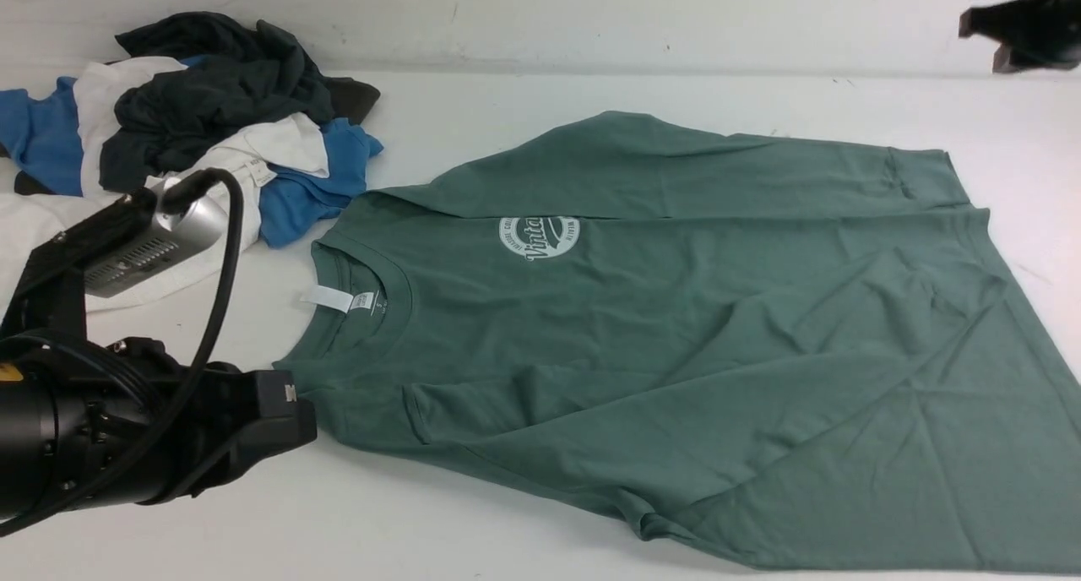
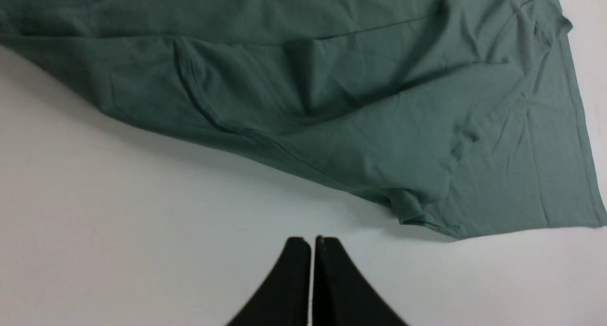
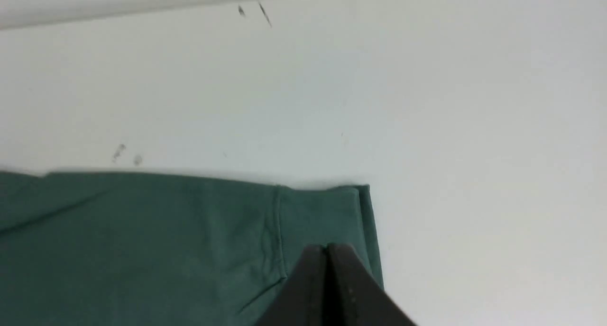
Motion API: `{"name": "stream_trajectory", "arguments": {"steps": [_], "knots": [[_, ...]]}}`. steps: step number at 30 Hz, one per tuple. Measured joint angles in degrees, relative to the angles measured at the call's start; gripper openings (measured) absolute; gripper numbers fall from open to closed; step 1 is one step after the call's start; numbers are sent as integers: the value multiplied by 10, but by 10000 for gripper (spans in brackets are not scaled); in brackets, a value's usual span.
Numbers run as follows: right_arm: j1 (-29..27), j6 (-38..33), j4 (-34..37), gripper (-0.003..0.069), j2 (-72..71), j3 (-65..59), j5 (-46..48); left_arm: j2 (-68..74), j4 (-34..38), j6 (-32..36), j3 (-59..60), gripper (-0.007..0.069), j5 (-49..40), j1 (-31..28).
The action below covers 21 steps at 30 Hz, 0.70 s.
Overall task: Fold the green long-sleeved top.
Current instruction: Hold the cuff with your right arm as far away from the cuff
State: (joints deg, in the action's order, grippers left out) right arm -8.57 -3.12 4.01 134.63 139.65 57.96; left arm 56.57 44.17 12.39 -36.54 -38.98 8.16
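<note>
The green long-sleeved top [image 1: 676,328] lies flat on the white table [image 1: 473,530], collar to the left, white round logo [image 1: 539,236] up, the near sleeve folded across the body, the far one lying along its far edge. My left gripper [image 1: 296,425] is shut and empty beside the near shoulder. In the left wrist view it [image 2: 311,240] hovers over bare table [image 2: 142,231], short of the top's near edge [image 2: 417,212]. My right gripper [image 1: 971,25] is raised at the far right, apart from the cloth. In the right wrist view it [image 3: 327,246] is shut above the ribbed cuff [image 3: 322,217], which lies flat.
A heap of blue, white and dark grey garments [image 1: 203,116] sits at the back left of the table. The left arm's wrist camera and cable [image 1: 160,235] stand in front of that heap. A wall [image 1: 591,15] rises behind the table's far edge.
</note>
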Motion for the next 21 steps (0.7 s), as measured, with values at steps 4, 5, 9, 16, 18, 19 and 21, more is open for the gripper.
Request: {"name": "stream_trajectory", "arguments": {"steps": [4,5,9,16,18,19,21], "knots": [[8,0,-22,-13,-17,-14,-8,0,-7,4,0,-1,0,0],[8,0,-26,-13,-15,-27,-13,0,-8,4,0,-1,0,0],[6,26,-49,25,29,-52,-25,0,-9,4,0,-1,0,0],[-7,42,-36,170,103,-53,-63,0,-9,4,0,-1,0,0],[-10,42,-32,221,119,-53,-78,0,-9,4,0,-1,0,0],[-10,42,-31,246,128,-53,-85,0,-9,4,0,-1,1,0],[-10,42,-31,267,135,-53,-90,0,-9,4,0,-1,2,0]]}}
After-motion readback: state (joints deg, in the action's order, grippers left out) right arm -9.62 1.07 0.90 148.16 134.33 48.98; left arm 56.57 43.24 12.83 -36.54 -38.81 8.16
